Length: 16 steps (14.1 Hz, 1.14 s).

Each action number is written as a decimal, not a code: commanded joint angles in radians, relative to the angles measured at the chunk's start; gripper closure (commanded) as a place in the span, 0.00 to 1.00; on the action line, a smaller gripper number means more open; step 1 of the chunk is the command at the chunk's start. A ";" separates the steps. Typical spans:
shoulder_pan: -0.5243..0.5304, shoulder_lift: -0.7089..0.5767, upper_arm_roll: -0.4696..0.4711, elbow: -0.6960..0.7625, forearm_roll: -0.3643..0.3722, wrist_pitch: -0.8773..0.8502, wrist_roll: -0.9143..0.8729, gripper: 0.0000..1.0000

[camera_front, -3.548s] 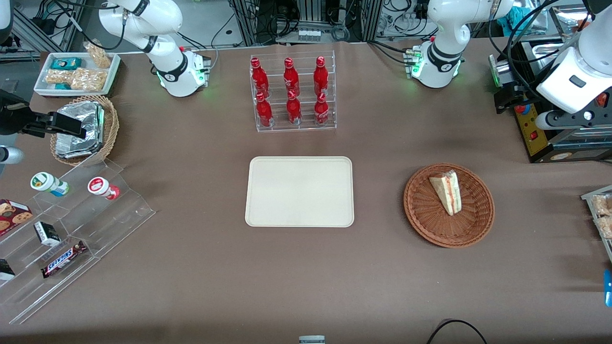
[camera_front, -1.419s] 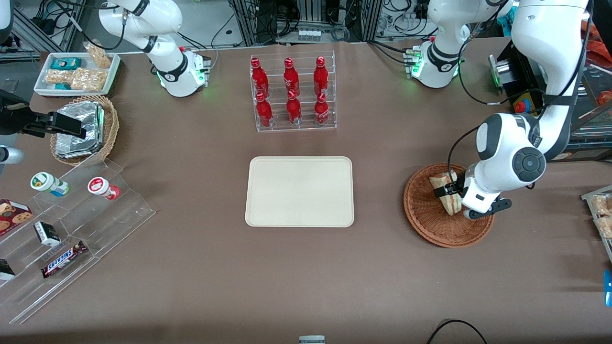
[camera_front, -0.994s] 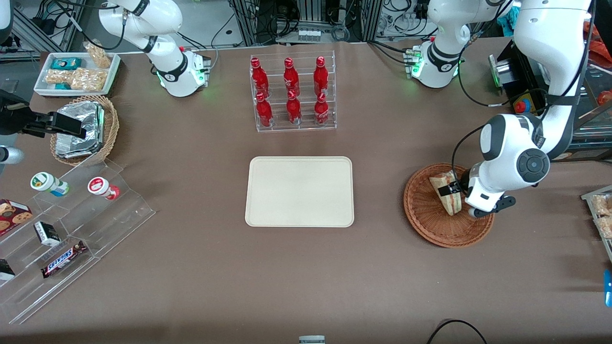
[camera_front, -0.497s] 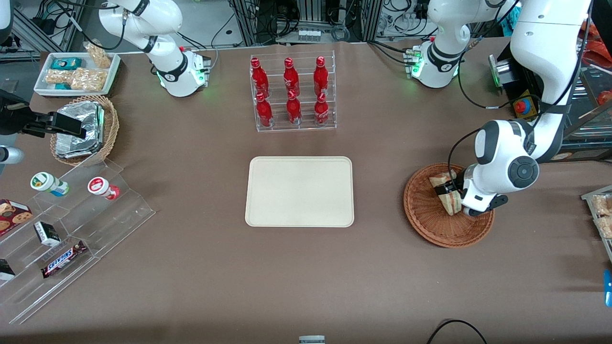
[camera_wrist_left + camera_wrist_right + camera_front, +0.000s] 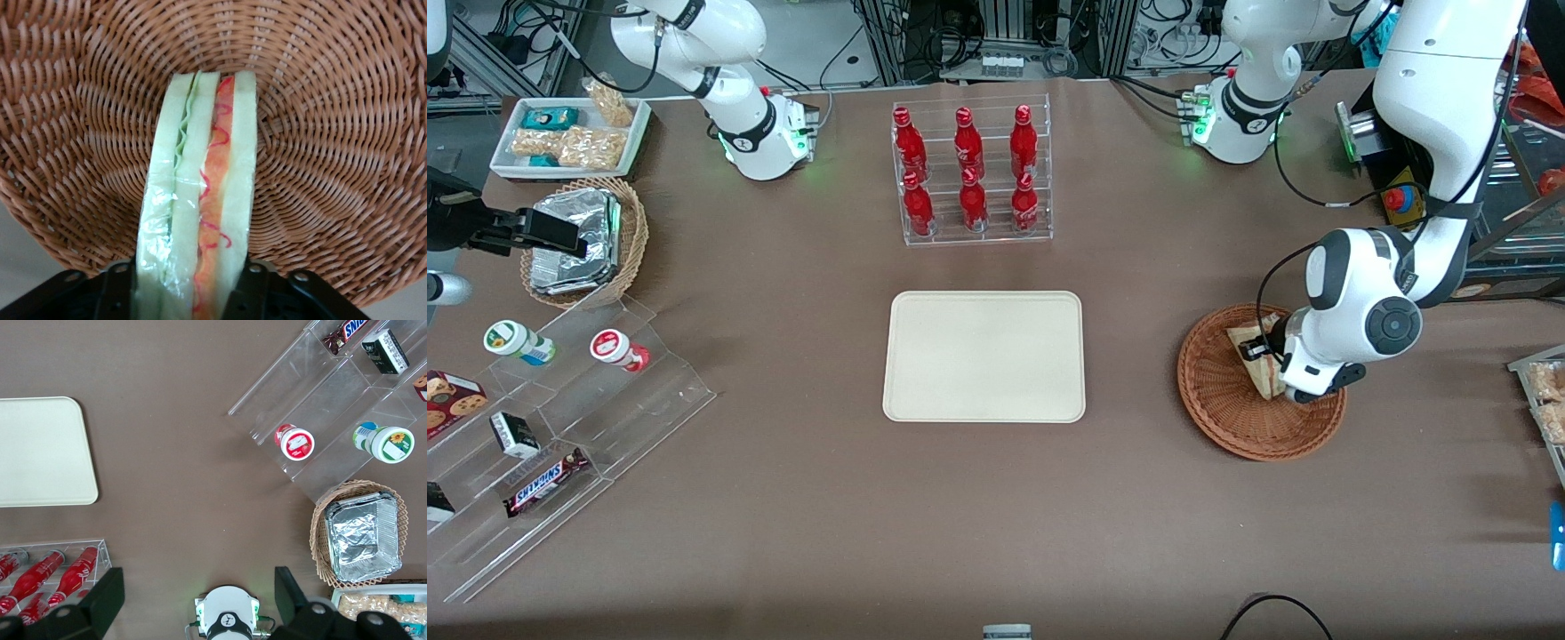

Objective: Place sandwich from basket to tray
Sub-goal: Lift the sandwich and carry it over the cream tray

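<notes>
Soft white bread makes the sandwich (image 5: 200, 200) squishy and light; the gripper (image 5: 190, 293) pinches its flat sides gently, low in the basket (image 5: 333, 133).

One sandwich (image 5: 1252, 354), two baskets (image 5: 1218, 391), one tray (image 5: 983, 356), six red bottles (image 5: 966, 169), one hand (image 5: 1261, 350), two yogurt cups (image 5: 560, 345)

Your left arm's come in from off-table, gripper (image 5: 1264, 348) now down in basket (image 5: 1221, 404), fingers clamped on sandwich (image 5: 199, 227), wedge tipped slightly vs. earlier.
</notes>
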 commanded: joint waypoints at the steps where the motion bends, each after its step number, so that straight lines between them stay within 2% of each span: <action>1: 0.000 -0.008 -0.006 0.028 -0.008 -0.005 -0.039 0.81; 4: -0.009 -0.030 -0.010 0.113 -0.006 -0.126 -0.034 0.82; 9: -0.087 -0.031 -0.105 0.235 -0.005 -0.243 -0.041 0.82; 12: -0.223 -0.001 -0.118 0.267 0.006 -0.240 -0.021 0.81; 14: -0.331 0.074 -0.118 0.330 0.023 -0.237 0.024 0.78; 16: -0.432 0.153 -0.118 0.411 0.024 -0.237 -0.025 0.78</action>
